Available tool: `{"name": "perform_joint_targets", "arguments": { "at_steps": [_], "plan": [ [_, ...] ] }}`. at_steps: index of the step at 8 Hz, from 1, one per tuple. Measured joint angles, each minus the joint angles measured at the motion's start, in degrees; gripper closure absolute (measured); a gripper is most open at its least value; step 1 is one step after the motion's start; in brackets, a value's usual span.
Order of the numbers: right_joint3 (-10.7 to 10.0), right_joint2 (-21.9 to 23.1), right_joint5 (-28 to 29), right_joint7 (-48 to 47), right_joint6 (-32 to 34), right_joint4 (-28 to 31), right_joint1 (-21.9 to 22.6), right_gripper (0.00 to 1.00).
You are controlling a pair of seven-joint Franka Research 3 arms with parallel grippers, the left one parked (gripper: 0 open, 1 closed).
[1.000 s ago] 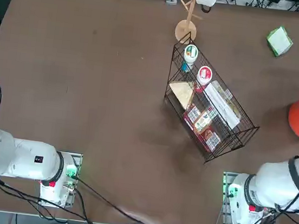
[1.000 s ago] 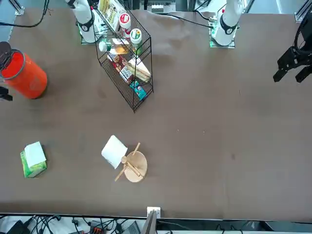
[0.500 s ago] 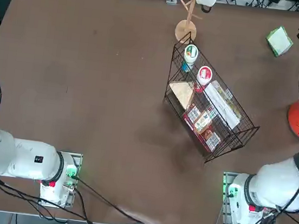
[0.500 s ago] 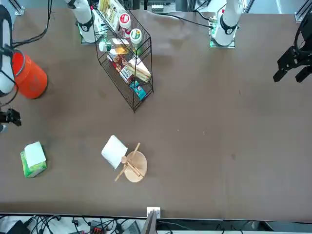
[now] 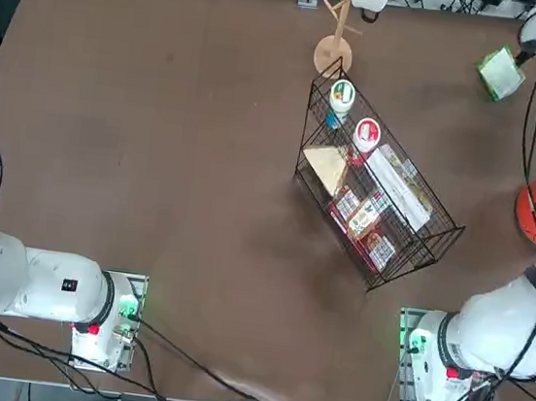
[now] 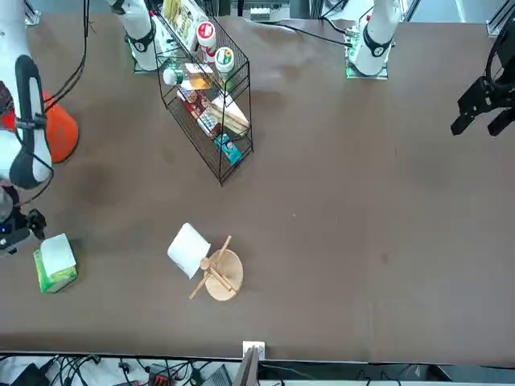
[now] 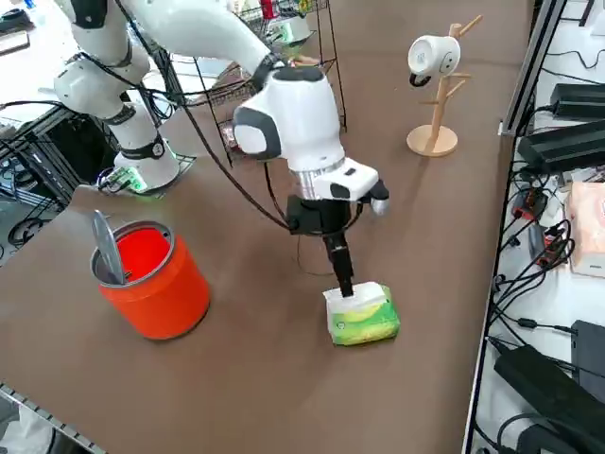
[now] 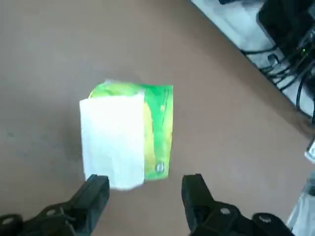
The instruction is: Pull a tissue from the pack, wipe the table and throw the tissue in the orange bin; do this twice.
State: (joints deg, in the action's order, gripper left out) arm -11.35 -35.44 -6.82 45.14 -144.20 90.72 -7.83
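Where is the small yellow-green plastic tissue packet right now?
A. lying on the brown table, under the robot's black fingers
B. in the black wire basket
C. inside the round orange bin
A: the small yellow-green plastic tissue packet lies on the brown table, with the right gripper open just above it.

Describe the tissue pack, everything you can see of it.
The tissue pack is a small, soft yellow-green plastic packet lying flat on the brown table, near its far right corner from the robot's side, beyond the orange bin. A white tissue covers much of its top. The right gripper hangs just above it, fingers open. No contact is visible.
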Motion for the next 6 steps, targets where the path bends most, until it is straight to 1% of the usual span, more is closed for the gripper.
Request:
{"name": "perform_joint_targets", "arguments": {
  "at_steps": [1, 2, 3, 4, 5, 6],
  "plan": [
    [0.1, -1.8, 0.8, 0.0, -0.6, -1.7, 0.1, 0.12],
    [0.4, -3.1, 2.8, 0.1, -0.7, -3.0, 0.1, 0.14],
    [1.5, -4.0, 4.4, 0.2, -0.7, -3.8, 0.1, 0.17],
    [2.5, -4.4, 4.8, 0.2, -0.7, -4.0, 0.3, 0.18],
    [3.0, -4.7, 4.8, 0.5, -0.7, -4.1, 0.6, 0.17],
    [3.0, -5.1, 4.8, 1.3, -0.7, -4.1, 0.6, 0.17]
  ]
}}
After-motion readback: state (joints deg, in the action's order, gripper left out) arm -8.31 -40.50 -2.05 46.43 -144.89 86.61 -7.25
